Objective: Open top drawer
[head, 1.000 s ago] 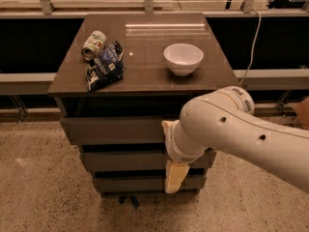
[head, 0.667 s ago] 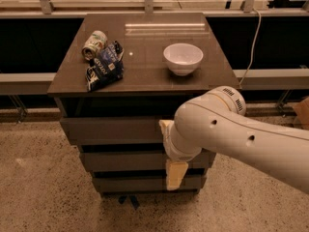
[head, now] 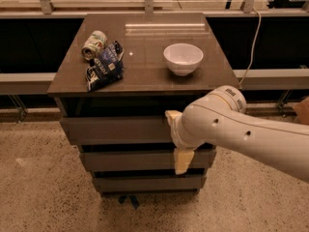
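Grey-brown top drawer (head: 116, 129): shut beneath the tabletop (head: 145, 79), contents hidden. Gripper (head: 177, 141): before the drawer's right end, grip state cannot be told. On top: white bowl (head: 183, 58), tipped can (head: 93, 44), snack bag (head: 104, 67).

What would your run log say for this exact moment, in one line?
task: open top drawer | gripper: in front of top drawer, near its right end | drawer state: unclear | on top: bowl, can, bag

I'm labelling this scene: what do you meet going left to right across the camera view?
In order: bag, bowl, cable. The can overlaps the bag, so omitted. The hand is at the top drawer front, below the bowl.
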### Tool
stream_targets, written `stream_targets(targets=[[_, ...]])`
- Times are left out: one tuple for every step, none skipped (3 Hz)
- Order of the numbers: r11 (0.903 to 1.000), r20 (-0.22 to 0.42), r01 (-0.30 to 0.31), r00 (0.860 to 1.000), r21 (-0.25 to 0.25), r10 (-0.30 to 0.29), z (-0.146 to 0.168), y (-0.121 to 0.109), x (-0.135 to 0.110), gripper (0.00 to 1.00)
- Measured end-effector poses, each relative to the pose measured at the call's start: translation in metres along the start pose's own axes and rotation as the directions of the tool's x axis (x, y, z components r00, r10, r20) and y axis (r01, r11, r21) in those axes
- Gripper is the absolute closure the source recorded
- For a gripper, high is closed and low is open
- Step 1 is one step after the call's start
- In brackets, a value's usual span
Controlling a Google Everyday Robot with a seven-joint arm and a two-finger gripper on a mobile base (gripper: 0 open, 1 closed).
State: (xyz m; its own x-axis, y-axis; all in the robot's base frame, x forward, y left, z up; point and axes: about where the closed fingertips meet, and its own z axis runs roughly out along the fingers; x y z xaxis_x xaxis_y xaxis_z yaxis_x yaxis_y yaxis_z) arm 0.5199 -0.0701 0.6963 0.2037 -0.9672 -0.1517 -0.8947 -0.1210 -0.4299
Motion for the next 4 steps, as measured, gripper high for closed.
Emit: stream_targets(targets=[[0.9999, 0.012, 0.003, 1.000, 0.011, -0.003, 0.013, -0.021, 0.016, 0.00], [0.9997, 0.059, -0.020, 0.998, -0.016, 0.020, 0.030, -0.042, 0.033, 0.09], [0.9980, 0.097, -0.039, 0.994, -0.050, 0.044, 0.044, -0.058, 0.042, 0.16], [0.9948, 0.121, -0.060, 0.990, -0.083, 0.070, 0.057, -0.068, 0.049, 0.17]])
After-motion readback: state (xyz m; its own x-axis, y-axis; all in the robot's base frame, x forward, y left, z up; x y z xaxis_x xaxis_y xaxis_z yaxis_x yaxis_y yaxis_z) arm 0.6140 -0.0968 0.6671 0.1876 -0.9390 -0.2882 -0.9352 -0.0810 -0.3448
